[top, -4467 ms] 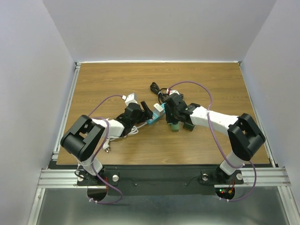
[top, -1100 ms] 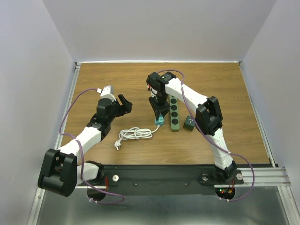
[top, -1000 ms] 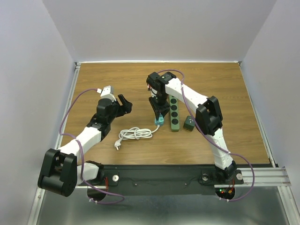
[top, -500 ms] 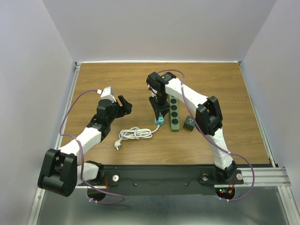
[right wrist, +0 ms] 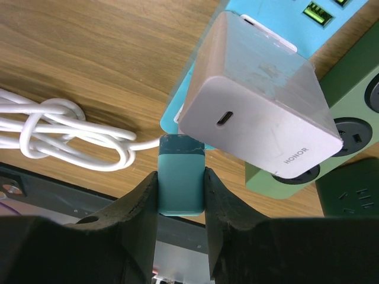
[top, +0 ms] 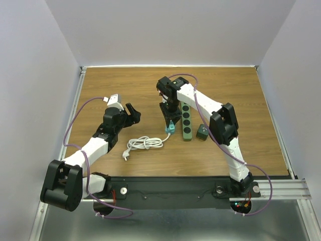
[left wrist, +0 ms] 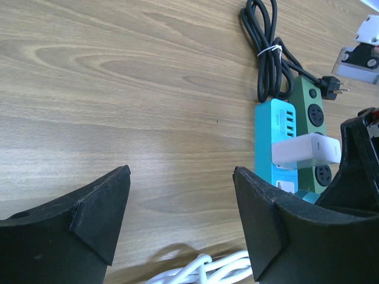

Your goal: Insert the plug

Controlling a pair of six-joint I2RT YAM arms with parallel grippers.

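Two strips lay side by side near the middle of the bench (top: 225, 90), running from the far edge toward the near edge. There was one blue strip (left wrist: 269, 127) and one green strip (top: 186, 120), and a narrow gap lay between their long sides, the blue one on the left.

One white charger (right wrist: 254, 112) sat on the top face of the blue strip, its single port facing the right wrist camera. How deep its prongs went could not be told. One small dark cube (top: 202, 133) rested just right of the green strip's near end. One black cord (left wrist: 266, 59), bundled with a tie, lay at the far end of the strips.

One white cord (top: 144, 143), coiled and knotted, lay toward the near edge, left of the strips. One end ran into the blue strip and the other ended in one plug (top: 124, 157).

Of the two grippers, the right gripper (right wrist: 180, 177) had its two fingers pressed tight on the teal block at the blue strip's near end. The left gripper (left wrist: 180, 177) hovered left of the strips, toward the left edge, with its jaws spread wide and nothing between them.
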